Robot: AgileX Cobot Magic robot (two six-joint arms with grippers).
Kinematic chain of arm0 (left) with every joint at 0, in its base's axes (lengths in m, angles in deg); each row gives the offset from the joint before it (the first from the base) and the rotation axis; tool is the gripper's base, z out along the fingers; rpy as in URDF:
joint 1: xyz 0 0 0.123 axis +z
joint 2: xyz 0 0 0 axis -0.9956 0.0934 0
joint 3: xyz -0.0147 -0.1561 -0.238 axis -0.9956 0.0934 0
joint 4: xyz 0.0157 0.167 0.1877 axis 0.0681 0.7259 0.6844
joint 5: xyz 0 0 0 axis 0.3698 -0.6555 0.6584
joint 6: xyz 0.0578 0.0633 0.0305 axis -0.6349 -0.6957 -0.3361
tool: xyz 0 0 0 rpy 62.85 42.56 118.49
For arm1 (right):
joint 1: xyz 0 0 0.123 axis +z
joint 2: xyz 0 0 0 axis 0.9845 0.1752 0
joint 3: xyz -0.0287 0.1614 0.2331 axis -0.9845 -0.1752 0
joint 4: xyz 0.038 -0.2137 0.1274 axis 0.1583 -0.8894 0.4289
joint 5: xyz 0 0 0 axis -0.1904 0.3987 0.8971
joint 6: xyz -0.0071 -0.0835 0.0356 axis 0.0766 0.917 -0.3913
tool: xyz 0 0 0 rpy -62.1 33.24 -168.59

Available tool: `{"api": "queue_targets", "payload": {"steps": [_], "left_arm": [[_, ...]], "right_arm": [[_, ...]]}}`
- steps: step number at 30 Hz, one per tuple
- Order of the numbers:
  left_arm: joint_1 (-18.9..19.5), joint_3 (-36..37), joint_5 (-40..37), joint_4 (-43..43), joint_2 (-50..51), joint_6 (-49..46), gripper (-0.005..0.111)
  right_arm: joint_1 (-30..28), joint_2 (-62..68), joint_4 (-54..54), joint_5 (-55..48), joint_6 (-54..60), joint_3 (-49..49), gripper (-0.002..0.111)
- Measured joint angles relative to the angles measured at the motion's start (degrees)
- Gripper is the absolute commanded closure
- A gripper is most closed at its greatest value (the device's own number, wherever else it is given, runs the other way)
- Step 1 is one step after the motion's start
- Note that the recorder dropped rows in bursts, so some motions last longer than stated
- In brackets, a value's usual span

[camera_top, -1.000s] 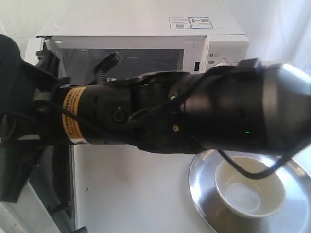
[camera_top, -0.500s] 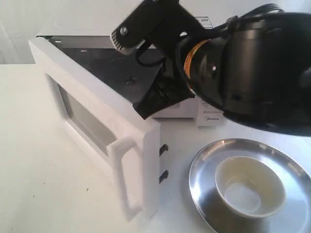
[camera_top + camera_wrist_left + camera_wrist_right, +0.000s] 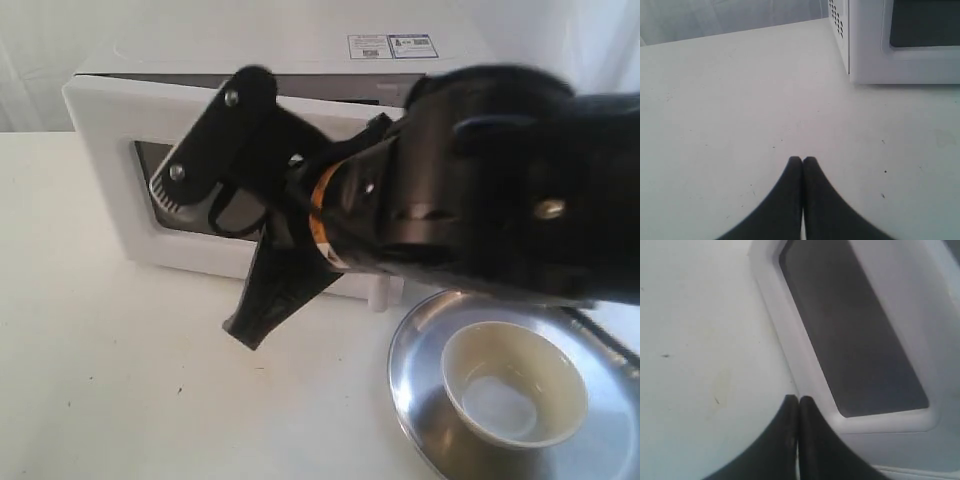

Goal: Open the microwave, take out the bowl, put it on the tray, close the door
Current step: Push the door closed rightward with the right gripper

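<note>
The white microwave [image 3: 300, 55] stands at the back of the table. Its door [image 3: 100, 180] is swung almost flat against the front, and a dark strip still shows along its top edge. My right arm crosses in front of it. The right gripper [image 3: 238, 335] is shut and empty, and in the right wrist view the gripper [image 3: 798, 400] has its tips at the door's white frame [image 3: 790, 340] beside the dark window [image 3: 850, 330]. The cream bowl [image 3: 515, 395] sits in the steel tray [image 3: 420, 420] at the front right. My left gripper [image 3: 802, 160] is shut and empty over bare table, short of the microwave's corner [image 3: 870, 50].
The white tabletop [image 3: 120, 380] stretches to the left and in front of the microwave. The right arm's bulky black body [image 3: 480, 200] hides the microwave's dials and much of the door. A white backdrop lies behind.
The door has swung from wide open to almost shut against the microwave. My right arm swept along with it and now sits in front of the door. The bowl and tray stayed put.
</note>
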Motion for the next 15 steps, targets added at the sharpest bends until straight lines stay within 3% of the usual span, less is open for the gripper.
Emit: {"api": "queue_targets", "payload": {"steps": [4, 11, 15], "left_arm": [[0.0, 0.0, 0.0, 0.0, 0.0, 0.0, 0.107], [0.0, 0.0, 0.0, 0.0, 0.0, 0.0, 0.107], [0.0, 0.0, 0.0, 0.0, 0.0, 0.0, 0.107]], "right_arm": [[-3.3, 7.55, -12.12, 2.06, -6.86, 0.0, 0.108], [-10.84, 17.5, -47.7, 2.73, -35.86, 1.5, 0.108], [-14.78, 20.76, -55.31, -0.13, -43.29, 3.95, 0.108]]}}
